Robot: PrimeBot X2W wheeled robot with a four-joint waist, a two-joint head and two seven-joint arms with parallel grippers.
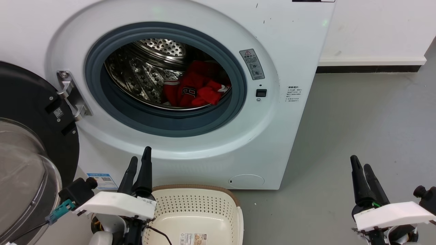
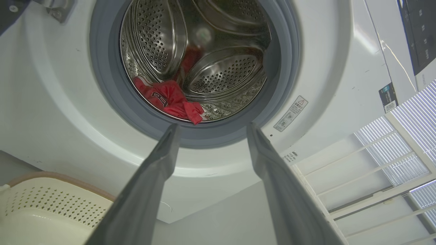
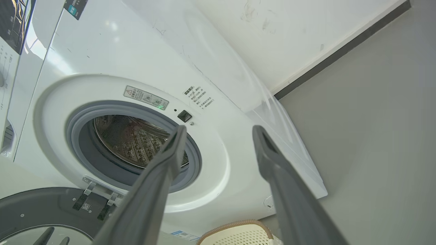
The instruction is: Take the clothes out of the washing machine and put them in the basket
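Both the left gripper and right gripper hang open, empty. Clothes dragged across the rubber ring could snag and miss the basket.

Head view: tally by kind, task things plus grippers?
Washing machine: 1
Red garment: 1, one bunch in the drum
Basket: 1
Grippers: 2, left gripper and right gripper
Total: 5
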